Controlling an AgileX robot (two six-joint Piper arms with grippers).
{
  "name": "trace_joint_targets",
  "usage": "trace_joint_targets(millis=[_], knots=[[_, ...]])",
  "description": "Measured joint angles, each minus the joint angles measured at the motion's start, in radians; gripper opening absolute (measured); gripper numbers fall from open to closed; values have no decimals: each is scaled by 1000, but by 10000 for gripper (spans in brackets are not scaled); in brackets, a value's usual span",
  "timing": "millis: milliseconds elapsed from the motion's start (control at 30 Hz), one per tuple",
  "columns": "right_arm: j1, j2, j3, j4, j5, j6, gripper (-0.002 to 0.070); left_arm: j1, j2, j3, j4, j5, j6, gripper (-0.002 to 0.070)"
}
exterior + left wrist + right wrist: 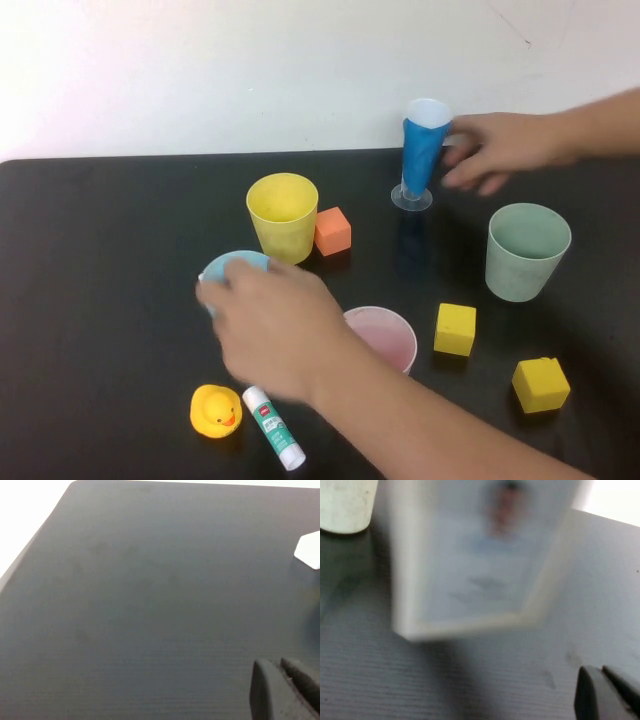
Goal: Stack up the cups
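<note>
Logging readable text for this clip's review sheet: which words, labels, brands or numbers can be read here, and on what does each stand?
Glue stick: a green and white label with a small red brand mark, too small to read.
Framed card in the right wrist view: printed lines and a dark mark, too blurred to read.
Nothing else carries text; the left gripper and right gripper sit away from the cups, fingers shut.

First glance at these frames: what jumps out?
Two human hands, not robot arms, are over the black table: one hand covers the light blue cup near the front, the other hand reaches in at the dark-blue cone cup at the back. The yellow cup, pink cup and green cup stand apart, unstacked. Both end effectors, left and right, are shut, showing only in their wrist views.
</note>
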Motion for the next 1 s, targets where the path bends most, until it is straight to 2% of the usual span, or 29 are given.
trace_joint_targets(millis=[1000], knots=[[0, 0, -2, 0, 0, 12, -1, 0, 0, 0, 0, 0, 0, -2]])
